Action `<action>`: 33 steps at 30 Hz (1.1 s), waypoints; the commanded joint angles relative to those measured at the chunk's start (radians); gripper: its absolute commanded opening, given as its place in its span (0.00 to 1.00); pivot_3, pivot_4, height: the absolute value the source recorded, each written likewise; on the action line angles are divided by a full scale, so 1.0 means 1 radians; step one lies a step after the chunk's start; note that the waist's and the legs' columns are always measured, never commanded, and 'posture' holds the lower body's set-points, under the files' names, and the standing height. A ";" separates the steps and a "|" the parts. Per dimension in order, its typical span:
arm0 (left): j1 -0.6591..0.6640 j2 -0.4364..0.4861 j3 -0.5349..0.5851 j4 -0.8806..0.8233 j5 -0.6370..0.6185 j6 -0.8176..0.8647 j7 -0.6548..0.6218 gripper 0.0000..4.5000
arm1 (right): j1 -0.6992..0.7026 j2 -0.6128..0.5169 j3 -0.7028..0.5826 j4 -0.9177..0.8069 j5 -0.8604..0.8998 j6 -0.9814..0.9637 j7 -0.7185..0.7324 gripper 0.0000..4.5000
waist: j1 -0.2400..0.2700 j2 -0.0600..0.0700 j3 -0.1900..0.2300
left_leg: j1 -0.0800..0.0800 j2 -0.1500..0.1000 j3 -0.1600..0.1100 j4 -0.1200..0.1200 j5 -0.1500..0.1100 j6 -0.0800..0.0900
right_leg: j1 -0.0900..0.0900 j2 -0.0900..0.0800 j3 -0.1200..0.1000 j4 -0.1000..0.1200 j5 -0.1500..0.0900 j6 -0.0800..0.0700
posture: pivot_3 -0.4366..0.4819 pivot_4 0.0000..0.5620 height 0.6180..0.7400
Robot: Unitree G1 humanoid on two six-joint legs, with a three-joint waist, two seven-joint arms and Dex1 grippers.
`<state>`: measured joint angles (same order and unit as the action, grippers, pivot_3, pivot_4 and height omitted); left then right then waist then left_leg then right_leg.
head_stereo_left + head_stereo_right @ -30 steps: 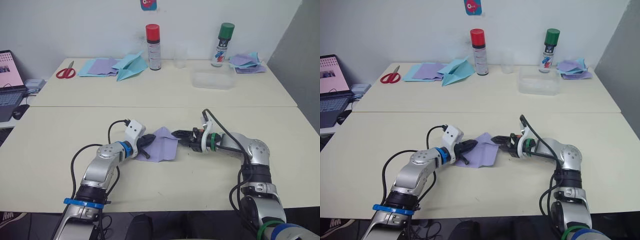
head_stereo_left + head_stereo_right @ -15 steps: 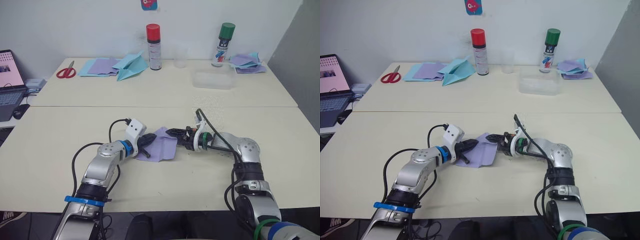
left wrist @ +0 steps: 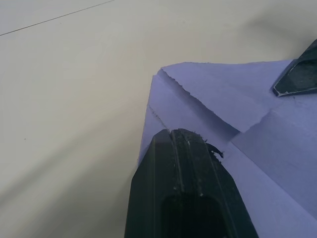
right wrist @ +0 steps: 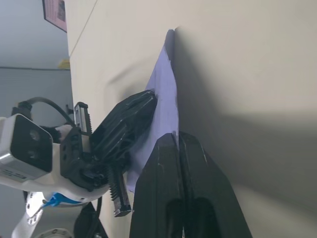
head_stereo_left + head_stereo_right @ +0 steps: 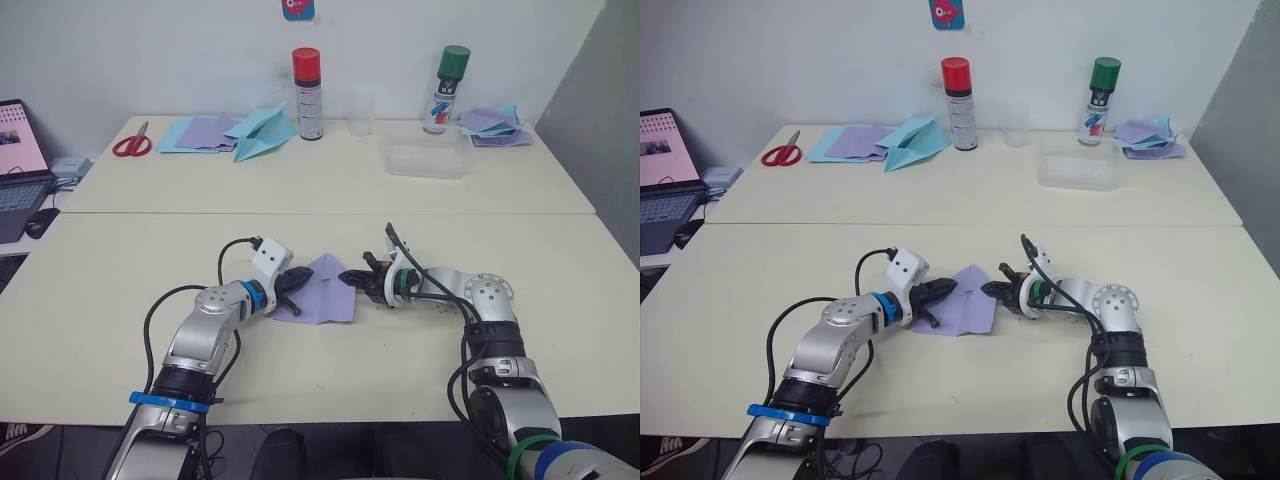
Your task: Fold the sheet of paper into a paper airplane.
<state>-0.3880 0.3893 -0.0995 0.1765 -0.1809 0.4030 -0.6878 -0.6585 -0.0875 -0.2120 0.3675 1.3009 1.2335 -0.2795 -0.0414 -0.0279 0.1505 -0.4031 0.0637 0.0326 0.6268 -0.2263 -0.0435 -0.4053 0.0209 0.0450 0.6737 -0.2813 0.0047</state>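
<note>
I'm pinning the sheet of paper flat mid-table, left gripper and right gripper both with jaws together; early folds only, no airplane yet.

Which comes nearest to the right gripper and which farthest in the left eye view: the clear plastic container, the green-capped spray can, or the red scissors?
Measured from the right gripper, at the sheet of paper's edge:
1. Clear plastic container, on the far table, ahead and slightly to its right.
2. Green-capped spray can, behind the container by the wall.
3. Red scissors, far-left corner of the far table.
</note>
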 commanded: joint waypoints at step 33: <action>-0.014 0.072 -0.025 -0.058 -0.009 0.196 -0.078 0.00 | -0.109 0.118 -0.036 -0.043 -0.183 0.059 0.152 0.00 | 0.000 0.000 0.001 | -0.015 0.000 0.000 0.000 0.000 0.000 | -0.015 0.002 -0.001 0.001 0.000 0.001 | 0.48 0.27 1.00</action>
<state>-0.4343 0.4456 -0.1115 0.1022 -0.2037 0.5603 -0.7691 -0.7376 0.0208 -0.2508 0.3333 1.1196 1.3003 -0.1587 -0.0414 -0.0277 0.1511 -0.4182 0.0637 0.0323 0.6272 -0.2263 -0.0434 -0.4199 0.0228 0.0437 0.6750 -0.2810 0.0054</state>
